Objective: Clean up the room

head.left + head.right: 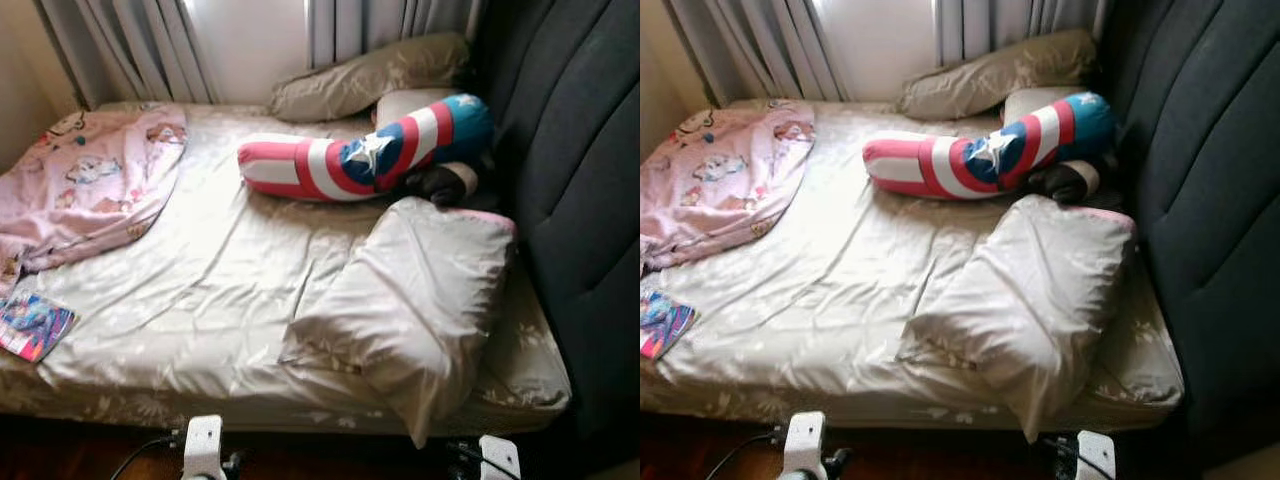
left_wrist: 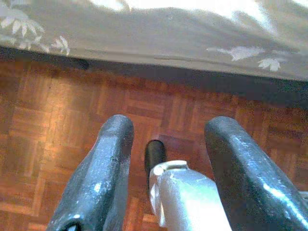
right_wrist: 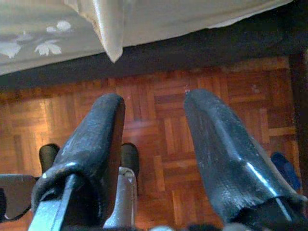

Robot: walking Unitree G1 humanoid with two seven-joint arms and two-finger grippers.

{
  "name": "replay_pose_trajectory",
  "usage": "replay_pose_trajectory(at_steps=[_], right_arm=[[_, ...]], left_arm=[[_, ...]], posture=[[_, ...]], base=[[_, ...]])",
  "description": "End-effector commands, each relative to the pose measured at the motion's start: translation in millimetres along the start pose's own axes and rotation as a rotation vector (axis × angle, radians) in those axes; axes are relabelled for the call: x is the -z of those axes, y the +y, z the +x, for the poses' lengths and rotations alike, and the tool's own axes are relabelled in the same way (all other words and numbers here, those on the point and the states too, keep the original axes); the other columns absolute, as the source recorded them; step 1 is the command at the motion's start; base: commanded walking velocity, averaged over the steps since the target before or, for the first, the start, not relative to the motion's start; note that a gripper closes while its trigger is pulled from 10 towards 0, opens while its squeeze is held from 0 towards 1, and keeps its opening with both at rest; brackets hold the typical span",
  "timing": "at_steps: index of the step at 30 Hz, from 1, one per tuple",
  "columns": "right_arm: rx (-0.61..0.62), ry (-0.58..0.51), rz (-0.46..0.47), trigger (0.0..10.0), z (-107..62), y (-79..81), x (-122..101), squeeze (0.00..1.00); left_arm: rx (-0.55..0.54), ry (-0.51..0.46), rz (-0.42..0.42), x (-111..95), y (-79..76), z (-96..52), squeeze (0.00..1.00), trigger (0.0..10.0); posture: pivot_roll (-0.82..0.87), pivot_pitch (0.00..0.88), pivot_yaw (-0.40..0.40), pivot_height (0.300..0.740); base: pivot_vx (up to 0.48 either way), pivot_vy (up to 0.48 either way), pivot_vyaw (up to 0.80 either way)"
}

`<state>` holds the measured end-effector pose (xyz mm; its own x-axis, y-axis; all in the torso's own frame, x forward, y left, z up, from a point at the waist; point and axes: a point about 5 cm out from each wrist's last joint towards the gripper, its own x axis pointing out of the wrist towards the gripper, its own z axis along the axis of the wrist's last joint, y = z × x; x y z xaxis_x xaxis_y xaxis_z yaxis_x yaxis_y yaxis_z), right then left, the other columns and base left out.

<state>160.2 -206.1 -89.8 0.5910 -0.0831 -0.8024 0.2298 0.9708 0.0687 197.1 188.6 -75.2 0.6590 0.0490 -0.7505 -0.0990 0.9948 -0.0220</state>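
A home bedroom is shown: a bed [image 1: 230, 290] covered by a beige leaf-print sheet is set against a dark padded headboard [image 1: 580, 170]. Pillows [image 1: 420, 300], a red-white-blue star bolster [image 1: 370, 150] and a pink cartoon blanket [image 1: 90, 180] are seen on it. Grey curtains [image 1: 150, 45] and parquet floor [image 2: 72, 125] are also visible.

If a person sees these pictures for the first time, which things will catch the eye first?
First, the red, white and blue bolster with a star, lying across the head of the bed near the dark headboard. Next, the pink cartoon blanket crumpled at the far left corner, and the big beige pillow hanging over the near edge.
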Motion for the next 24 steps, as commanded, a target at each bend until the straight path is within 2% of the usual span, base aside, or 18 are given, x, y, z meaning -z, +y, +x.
replay_pose_trajectory(at_steps=[1, 10, 15, 18, 20, 23, 24], right_arm=[[0.006, -0.011, 0.008, 10.0, -0.1, -0.5, -1, 0.0], [0.0, -0.016, 0.007, 10.0, -0.2, -0.2, -1, 0.0], [0.002, -0.028, 0.003, 10.0, -0.5, -0.3, -1, 0.0], [0.008, -0.048, 0.018, 10.0, -0.9, -0.4, -2, 0.0], [0.007, -0.056, 0.023, 10.0, -1.0, -0.3, -2, 0.0], [0.004, -0.096, 0.073, 10.0, -1.8, 0.0, -4, 0.0], [0.001, -0.103, 0.08, 10.0, -1.9, 0.1, -4, 0.65]], left_arm=[[-0.004, 0.015, -0.011, 2, -0.2, 0.0, 0.0, 10.0], [-0.005, 0.011, -0.013, 2, 0.3, -0.2, 0.0, 10.0], [-0.015, 0.005, -0.027, 2, 1.9, -0.7, 0.0, 10.0], [-0.024, 0.004, -0.027, 5, 13.9, -3.0, 0.0, 10.0], [-0.023, 0.004, -0.025, 5, 14.3, -3.1, 0.0, 10.0], [-0.02, -0.008, -0.023, 5, 15.5, -3.5, 0.0, 10.0], [-0.019, -0.012, -0.021, 4, 15.8, -3.5, 0.0, 10.0]], posture=[[0.08, 0.041, -0.025, 0.74], [0.08, 0.042, -0.025, 0.74], [0.08, 0.045, -0.025, 0.74], [0.08, 0.049, -0.023, 0.74], [0.08, 0.05, -0.023, 0.74], [0.08, 0.052, -0.021, 0.74], [0.08, 0.052, -0.021, 0.74]], base=[[0.326, 0.0, 0.0], [0.322, 0.0, 0.0], [0.0, 0.0, 0.0], [0.0, 0.0, 0.0], [0.0, 0.0, 0.0], [0.0, 0.0, 0.0], [0.0, 0.0, 0.0]])
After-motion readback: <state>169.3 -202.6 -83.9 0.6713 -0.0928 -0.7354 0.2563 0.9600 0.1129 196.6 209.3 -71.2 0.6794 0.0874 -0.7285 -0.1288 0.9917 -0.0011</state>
